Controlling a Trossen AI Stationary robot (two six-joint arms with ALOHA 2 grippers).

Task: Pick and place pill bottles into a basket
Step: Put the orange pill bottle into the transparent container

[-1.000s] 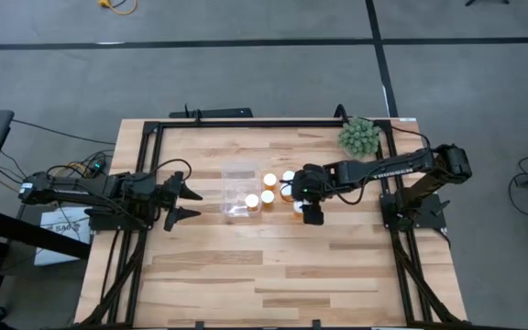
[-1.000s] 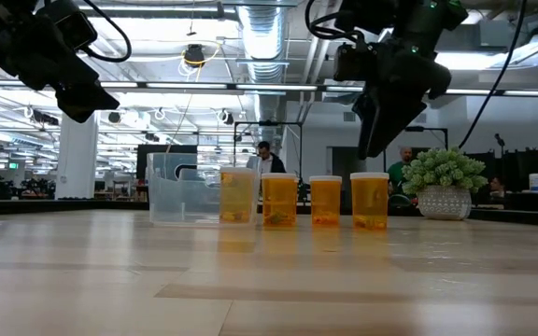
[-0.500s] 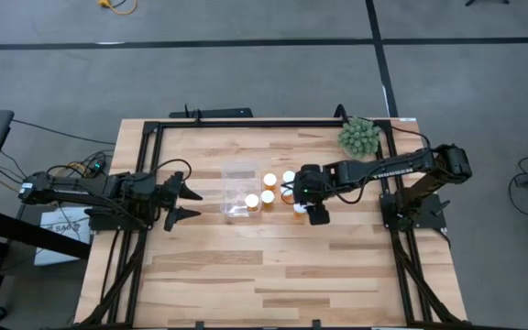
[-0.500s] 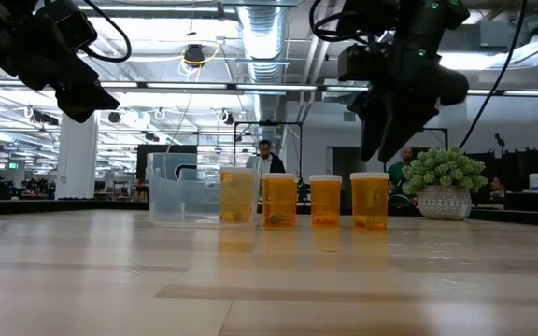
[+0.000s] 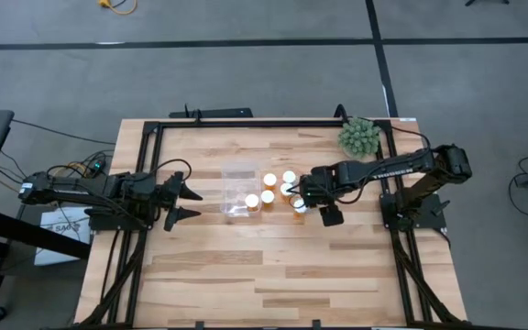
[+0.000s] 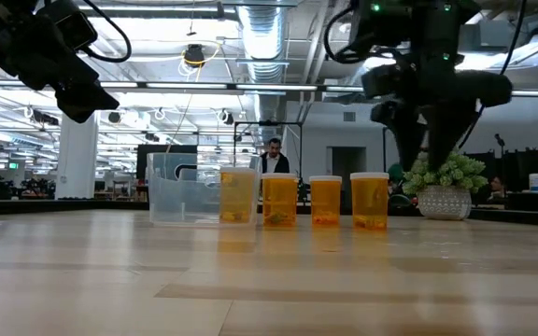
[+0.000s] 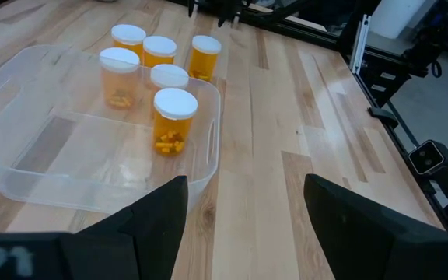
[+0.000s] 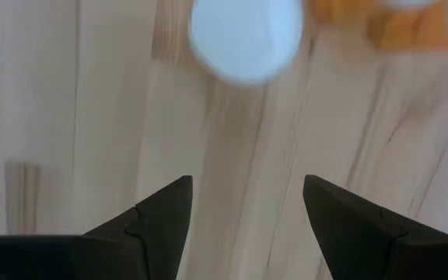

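Observation:
The clear basket [image 5: 238, 183] sits at mid-table and also shows in the left wrist view [image 7: 22, 117]. One orange pill bottle [image 7: 175, 120] with a white cap stands inside it, near its right wall [image 5: 252, 202]. Several more bottles [image 5: 287, 191] stand upright on the wood just right of the basket, in a row in the low view [image 6: 326, 201]. My right gripper [image 8: 243, 225] is open and empty. It points down above bare wood just right of the rightmost bottle [image 5: 299, 204], whose cap [image 8: 245, 35] lies ahead of the fingers. My left gripper [image 5: 188, 204] is open and empty, left of the basket.
A green spiky potted plant [image 5: 359, 136] stands at the far right corner and shows in the low view [image 6: 445, 187]. A black frame [image 5: 246, 122] runs round the table edge. Bare wood lies toward the near edge. People stand in the room behind [image 6: 274, 154].
My right gripper has gone toward the table's right edge, away from above the bottles, and has turned from slanting to pointing straight down. The bottles and the basket have stayed in place.

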